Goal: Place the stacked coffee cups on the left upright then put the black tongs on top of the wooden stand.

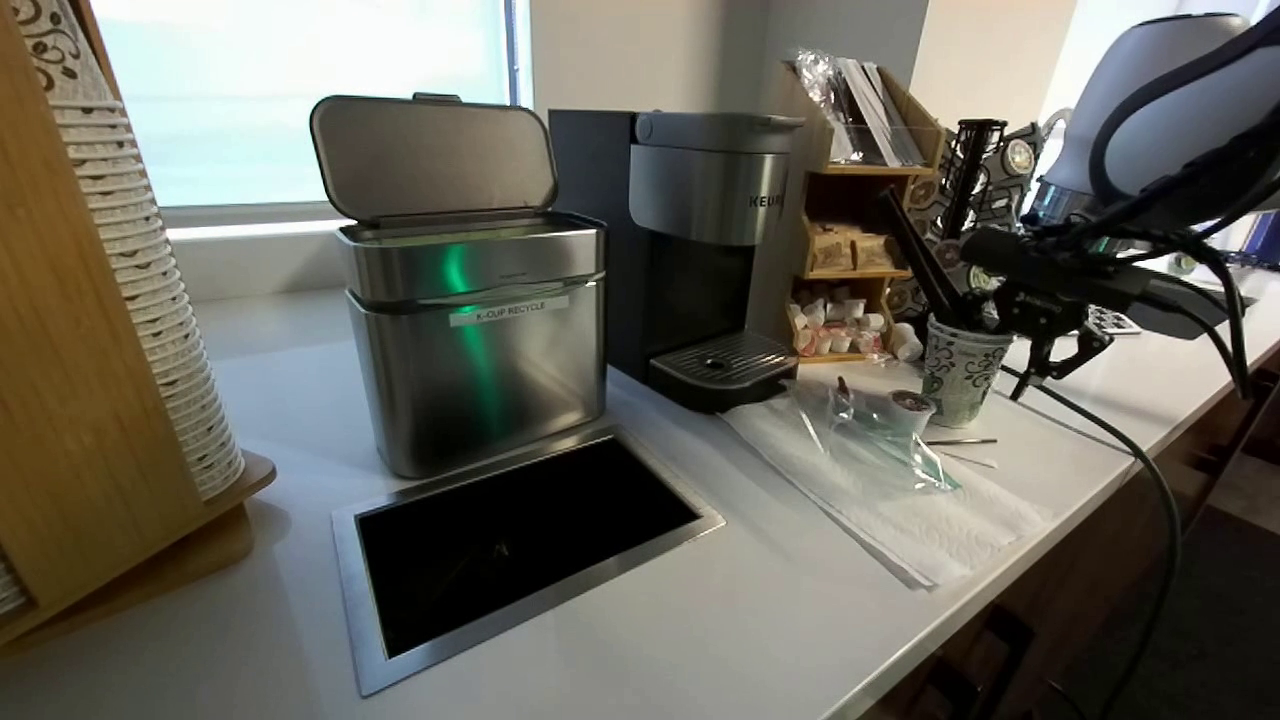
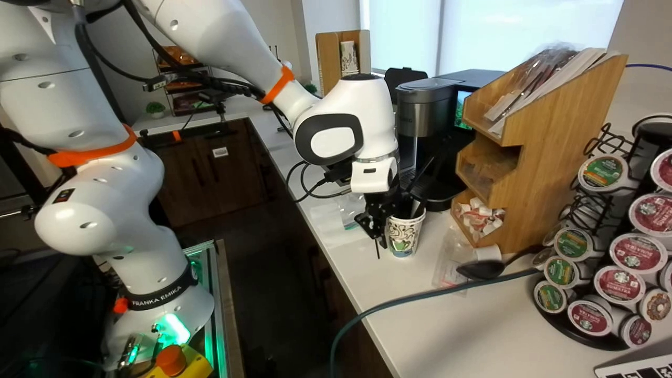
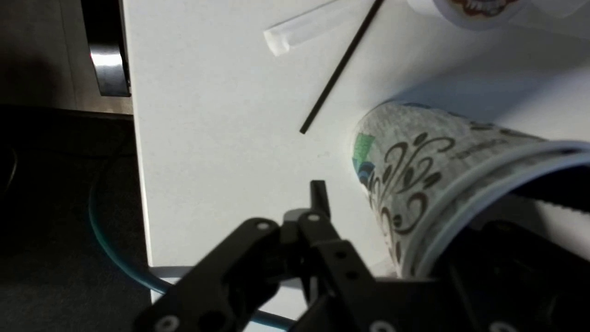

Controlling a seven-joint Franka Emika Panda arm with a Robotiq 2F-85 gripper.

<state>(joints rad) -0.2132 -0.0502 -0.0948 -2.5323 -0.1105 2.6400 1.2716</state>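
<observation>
While hanging just beside the stacked coffee cups [image 3: 403,173] — drawing together at the fingertips [image 3: 319,198]

Pointing down over the counter [image 3: 221,147]: a black gripper [image 3: 309,212], partly open in the wrist view. Overlaps the rims of the cups there — impossible to tell whether touching. Carried at the end of a white robot arm [image 2: 231,37], reaching in from the left of an exterior view.

Close by, upright on the counter in both exterior views: the stacked coffee cups, printed with leafy scrolls and showing a double rim in the wrist view. Sticking up out of the mouth at a slant: the black tongs [image 1: 925,260]. Flat on the counter near the foot of the cups: a thin dark stick [image 3: 341,67] and a pale strip [image 3: 304,32].

Farther out, spread on the counter: a paper towel [image 1: 960,540], with a clear plastic bag [image 1: 880,450] on top. Near the cups, across from the arm: the wooden stand [image 2: 564,152], filled with flat packets [image 1: 868,110] above, brown packets [image 1: 850,250] in the middle and small tubs [image 1: 835,320] below. Just beside the stand: the coffee machine [image 1: 705,195], and past that a steel bin [image 1: 480,380] with a raised lid [image 1: 430,160]. On the opposite side: a carousel [image 2: 562,326] loaded with coffee pods [image 2: 619,283]. By the foot of the stand: a black spoon [image 2: 480,269], just beside a blue-green hose [image 2: 420,297].
</observation>
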